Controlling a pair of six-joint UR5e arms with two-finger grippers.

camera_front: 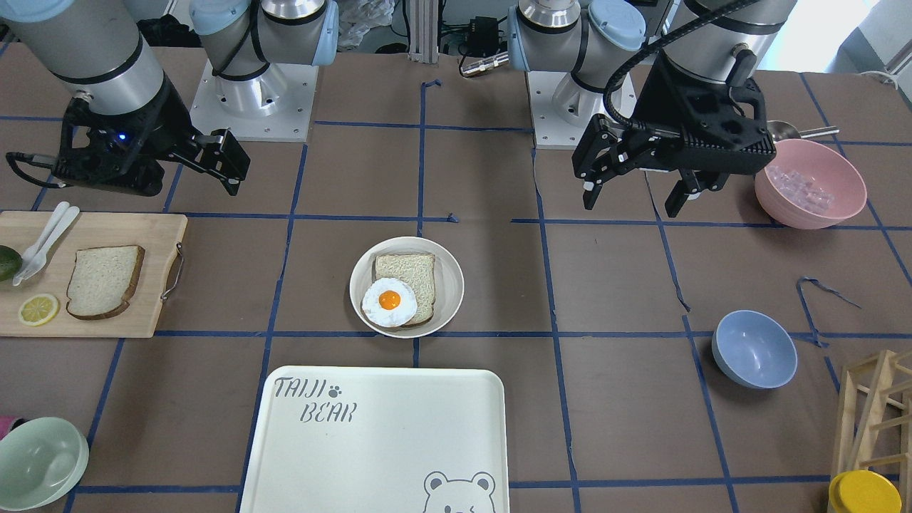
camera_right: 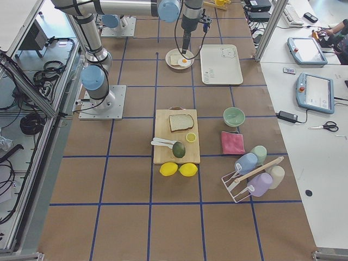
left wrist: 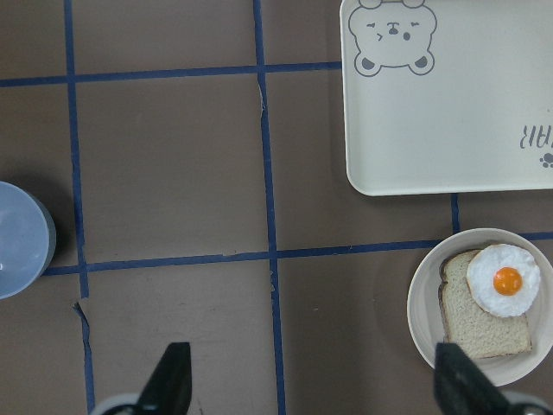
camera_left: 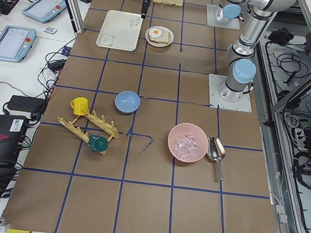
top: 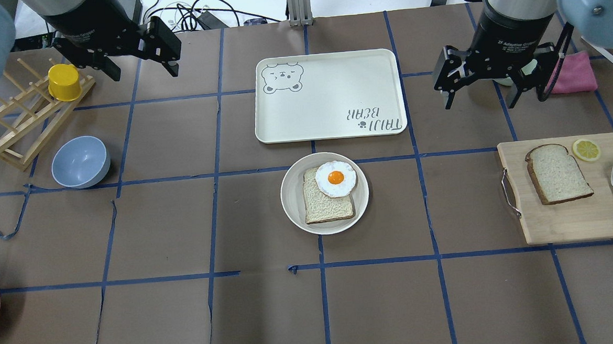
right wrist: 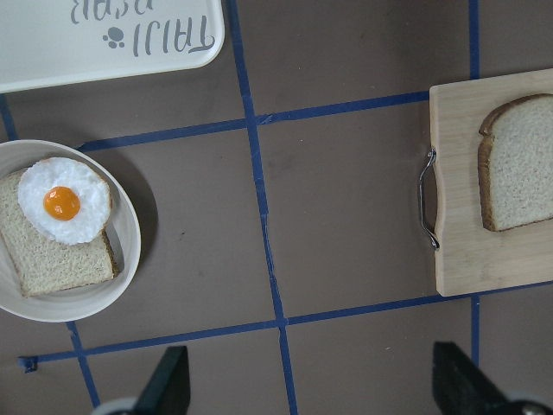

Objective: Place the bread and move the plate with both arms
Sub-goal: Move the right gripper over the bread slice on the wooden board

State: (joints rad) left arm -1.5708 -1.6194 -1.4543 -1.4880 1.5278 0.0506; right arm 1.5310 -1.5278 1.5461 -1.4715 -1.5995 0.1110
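Note:
The bread [top: 558, 173], a pale slice with dark-brown crust, lies on a wooden cutting board [top: 566, 221] at the right; it also shows in the front view [camera_front: 105, 280] and the right wrist view [right wrist: 518, 162]. The round cream plate [top: 292, 196] sits mid-table and holds a tanner slice with a fried egg [top: 335, 178] on it; the plate also shows in the front view [camera_front: 450, 285]. My left gripper [top: 143, 70] hangs open and empty high over the far left. My right gripper [top: 481, 99] hangs open and empty above the table beyond the board's left end.
A bear-print cream tray [top: 328, 95] lies just beyond the plate. A blue bowl [top: 80, 162], a wooden rack [top: 15, 129] and a yellow cup [top: 64, 82] are at the left. A pink bowl [camera_front: 811, 184], a green bowl [camera_front: 39, 463] and a pink cloth [top: 574, 71] stand around the edges.

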